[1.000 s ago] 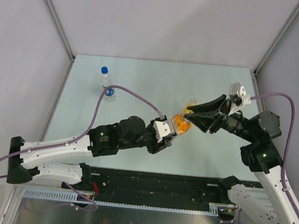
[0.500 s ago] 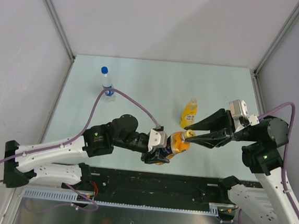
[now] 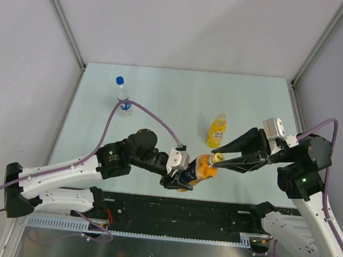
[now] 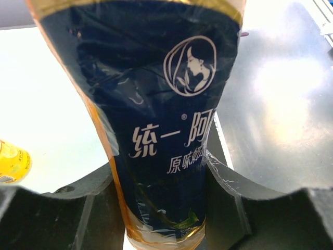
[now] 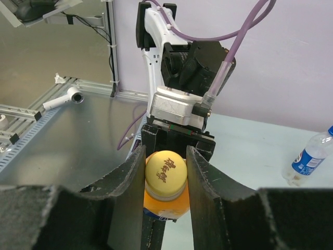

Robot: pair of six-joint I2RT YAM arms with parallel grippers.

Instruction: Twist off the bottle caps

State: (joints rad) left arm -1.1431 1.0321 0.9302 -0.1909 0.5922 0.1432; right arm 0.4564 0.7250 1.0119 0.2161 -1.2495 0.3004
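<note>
My left gripper (image 3: 186, 175) is shut on the dark-labelled orange bottle (image 3: 199, 170) and holds it tilted above the table's near edge. In the left wrist view the bottle (image 4: 161, 120) fills the gap between my fingers (image 4: 78, 200). My right gripper (image 3: 216, 158) is shut on that bottle's yellow-orange cap (image 5: 165, 174), one finger (image 5: 127, 179) on each side of it. The tall yellow juice bottle (image 3: 217, 131) stands upright mid-table with no cap. The clear water bottle (image 3: 122, 98) with its blue cap (image 3: 120, 80) stands at the far left, and also shows in the right wrist view (image 5: 309, 159).
A black metal strip (image 3: 212, 213) runs along the near edge between the arm bases. Grey walls enclose the table on three sides. The left arm's purple cable (image 3: 152, 112) loops over the table near the water bottle.
Both grippers moved toward the near edge, carrying the dark-labelled bottle away from the tall yellow one, which now stands uncovered. The right gripper's fingers have closed on the cap.
</note>
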